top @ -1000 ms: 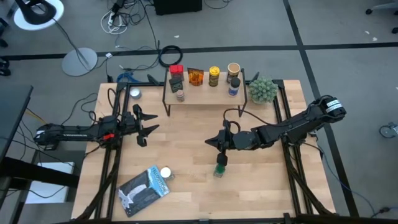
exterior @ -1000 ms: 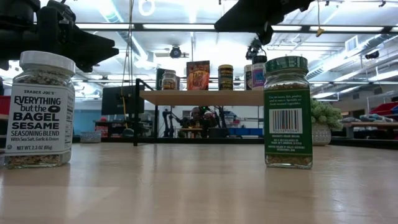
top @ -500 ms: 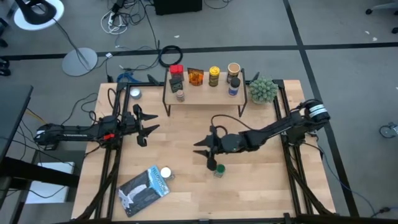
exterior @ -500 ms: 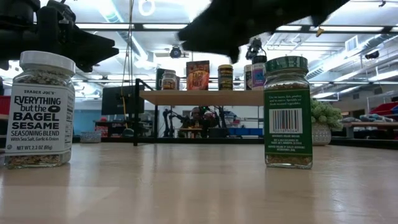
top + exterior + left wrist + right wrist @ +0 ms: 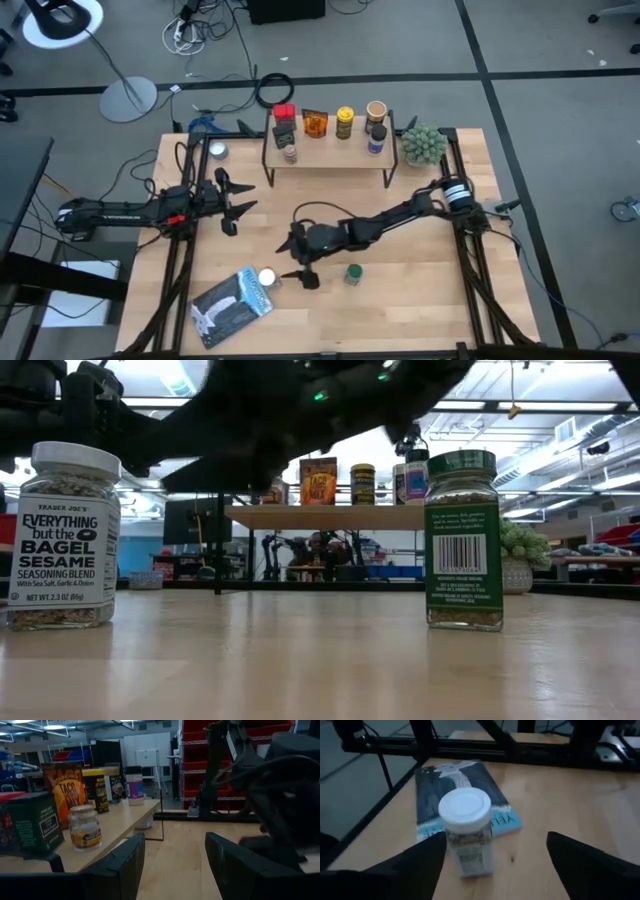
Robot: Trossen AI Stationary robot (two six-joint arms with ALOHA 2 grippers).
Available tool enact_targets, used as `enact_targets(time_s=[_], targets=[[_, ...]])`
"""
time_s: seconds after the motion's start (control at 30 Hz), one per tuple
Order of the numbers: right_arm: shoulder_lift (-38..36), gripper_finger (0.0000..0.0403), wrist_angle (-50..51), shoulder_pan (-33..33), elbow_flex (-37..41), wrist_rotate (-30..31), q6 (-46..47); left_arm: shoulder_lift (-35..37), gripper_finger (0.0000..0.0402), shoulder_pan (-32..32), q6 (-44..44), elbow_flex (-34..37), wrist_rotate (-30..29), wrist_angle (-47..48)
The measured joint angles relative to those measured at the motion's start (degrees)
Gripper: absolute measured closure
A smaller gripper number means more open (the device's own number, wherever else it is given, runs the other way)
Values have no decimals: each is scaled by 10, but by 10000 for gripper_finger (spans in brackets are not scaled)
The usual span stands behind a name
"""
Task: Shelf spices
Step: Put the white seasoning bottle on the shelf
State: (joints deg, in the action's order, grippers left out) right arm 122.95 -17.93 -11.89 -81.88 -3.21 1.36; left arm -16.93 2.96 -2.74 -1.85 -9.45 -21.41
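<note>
Counted from above, the shelf point(image 5: 330, 150) carried seven spices: a red-lidded container, a dark green tin in front of it, a small jar point(image 5: 289, 153) in front of the tin, an orange taco packet point(image 5: 315, 123), a yellow-lidded jar point(image 5: 344, 121), a tan-lidded jar point(image 5: 375, 110) and a dark-capped bottle point(image 5: 375, 138). Two more stood on the table: the white-lidded sesame seasoning jar point(image 5: 266, 278) touching the blue-grey packet point(image 5: 232, 303), and the green-lidded jar point(image 5: 352, 272) to its right. One round silvery tin point(image 5: 216, 151) lay left of the shelf; its label was too small to read.

The left gripper point(image 5: 238, 203) waited at the table's left side, its two fingers spread and empty. The right gripper point(image 5: 303, 264) reached across the middle, fingers splayed wide, between the two table jars and just beside the white-lidded one, holding nothing. One spiky plant point(image 5: 423, 145) sat right of the shelf.

In the low view the right arm was only a dark blur, hiding the shelf's leftmost spices. The wrist views cut both grippers' fingers off at the edge.
</note>
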Motion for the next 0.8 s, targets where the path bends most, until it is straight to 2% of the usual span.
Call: enact_targets(time_s=[0.2,0.37,0.8], targets=[[53,39,10,0,-60,-3,2,-3,188,0,0,0,0,1],[75,41,14,0,-90,-46,5,-4,188,0,0,0,0,-2],[99,64,2,0,-103,-71,6,-6,188,0,0,0,0,-6]])
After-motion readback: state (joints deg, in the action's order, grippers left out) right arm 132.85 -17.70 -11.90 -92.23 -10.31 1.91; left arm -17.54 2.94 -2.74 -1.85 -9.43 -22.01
